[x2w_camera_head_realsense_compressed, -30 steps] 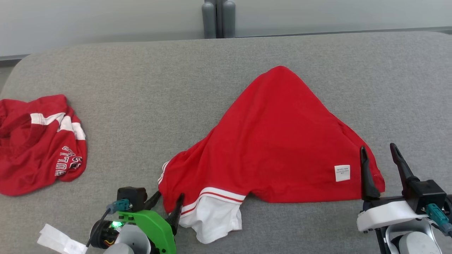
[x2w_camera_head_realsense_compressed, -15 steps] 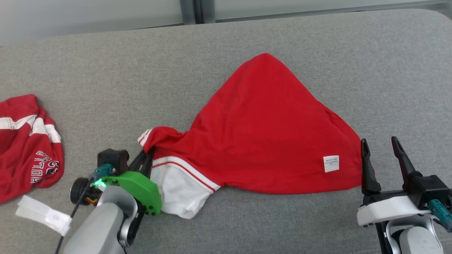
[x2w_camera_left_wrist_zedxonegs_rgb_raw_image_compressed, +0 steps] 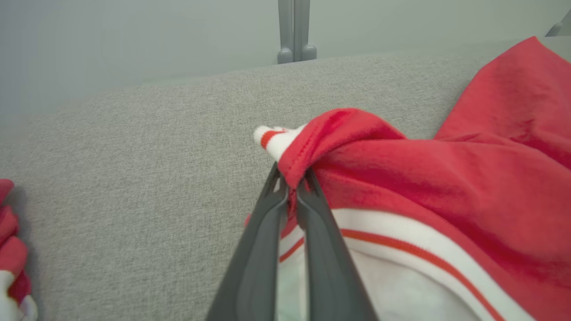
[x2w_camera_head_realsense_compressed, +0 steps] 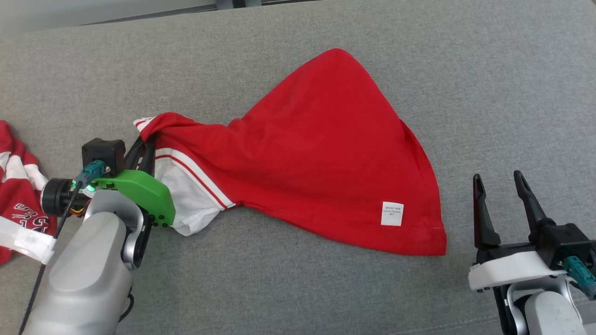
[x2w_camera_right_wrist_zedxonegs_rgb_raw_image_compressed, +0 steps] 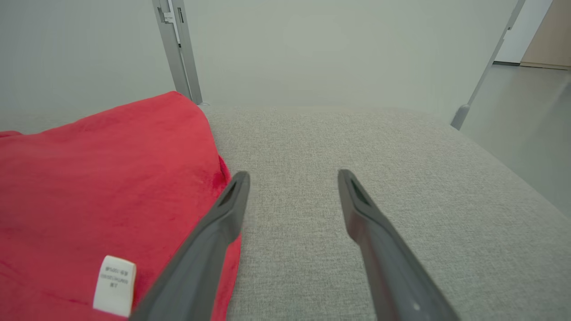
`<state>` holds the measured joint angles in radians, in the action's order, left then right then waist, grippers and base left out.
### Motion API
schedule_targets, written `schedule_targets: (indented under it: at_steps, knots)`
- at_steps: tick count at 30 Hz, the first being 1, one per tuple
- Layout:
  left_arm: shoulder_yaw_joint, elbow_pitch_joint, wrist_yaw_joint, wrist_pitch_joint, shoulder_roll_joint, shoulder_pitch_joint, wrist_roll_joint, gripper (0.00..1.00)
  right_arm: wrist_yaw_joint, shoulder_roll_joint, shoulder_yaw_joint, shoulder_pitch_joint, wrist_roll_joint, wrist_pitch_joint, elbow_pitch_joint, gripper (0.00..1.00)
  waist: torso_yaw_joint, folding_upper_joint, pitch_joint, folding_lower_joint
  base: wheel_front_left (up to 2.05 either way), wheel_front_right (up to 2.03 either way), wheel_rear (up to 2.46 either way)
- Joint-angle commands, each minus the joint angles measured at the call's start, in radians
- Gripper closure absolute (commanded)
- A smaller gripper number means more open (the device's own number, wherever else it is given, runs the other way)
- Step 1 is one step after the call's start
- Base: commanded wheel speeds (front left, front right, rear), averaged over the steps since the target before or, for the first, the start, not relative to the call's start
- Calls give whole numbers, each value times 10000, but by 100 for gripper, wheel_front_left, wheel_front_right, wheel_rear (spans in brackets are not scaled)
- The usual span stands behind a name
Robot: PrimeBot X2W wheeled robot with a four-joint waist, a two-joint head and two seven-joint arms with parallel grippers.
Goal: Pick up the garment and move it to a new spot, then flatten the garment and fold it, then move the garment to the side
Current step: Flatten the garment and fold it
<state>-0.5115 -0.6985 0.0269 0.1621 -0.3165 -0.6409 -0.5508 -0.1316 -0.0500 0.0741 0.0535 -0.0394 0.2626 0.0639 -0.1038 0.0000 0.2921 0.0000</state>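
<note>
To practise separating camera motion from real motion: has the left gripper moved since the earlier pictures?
Yes. Against the crumpled shirt, the left gripper went up the head view, away from the robot, dragging the garment's sleeve.

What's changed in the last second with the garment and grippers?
The left gripper closed on the garment at its striped sleeve edge and dragged it to the robot's left, stretching the cloth and pulling its hem corner away from the right gripper. That gripper stayed open and idle; the other red shirt lay untouched.
</note>
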Motion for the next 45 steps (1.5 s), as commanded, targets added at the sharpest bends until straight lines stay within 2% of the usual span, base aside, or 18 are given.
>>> schedule_targets:
  at_steps: [1, 5, 10, 16, 19, 22, 25, 31, 40, 45]
  knots:
    - [36, -102, -38, 127, 80, -126, -38, 0, 18, -12, 56, 92, 47, 33, 3, 0, 50, 0, -2, 0, 0, 0, 0]
    - [-81, -250, -23, 362, 304, 182, -54, 0, 18, -10, 83, 67, 118, 33, 62, 0, 328, 0, -173, 0, 0, 0, 0]
    - [20, 202, 157, 767, 455, 857, -141, 0, 18, -12, 97, -67, 180, 31, 106, 0, 676, 0, -549, 0, 0, 0, 0]
    - [332, 1516, 273, 1020, 538, 2293, -235, 0, 18, -33, 375, -322, 255, 31, 91, 0, 1090, 0, -1119, 0, 0, 0, 0]
    - [888, 2642, 228, 1031, 685, 2988, -53, 0, 18, -101, 499, -396, 263, 31, 69, 0, 1280, 0, -1355, 0, 0, 0, 0]
    - [1647, 3936, -14, 1017, 979, 3909, 544, 0, 18, -157, 545, -519, 290, 31, 98, 0, 1463, 0, -1579, 0, 0, 0, 0]
    - [2348, 4826, -492, 1018, 1437, 4656, 1225, 0, 18, -269, 455, -534, 286, 31, 212, 0, 1607, 0, -1804, 0, 0, 0, 0]
    - [3428, 5446, -1314, 1020, 2223, 5618, 2313, 0, 18, -519, 198, -574, 138, 33, 839, 0, 1763, 0, -2156, 0, 0, 0, 0]
    - [4196, 5205, -1577, 1022, 2558, 6319, 2834, 0, 18, -602, 192, -675, -109, -159, 1666, 0, 1736, 0, -2544, 0, 0, 0, 0]
    - [4197, 5349, -1587, 1022, 2590, 6425, 2817, 0, 18, -552, 206, -632, -169, -123, 1713, 0, 1676, 0, -2545, 0, 0, 0, 0]
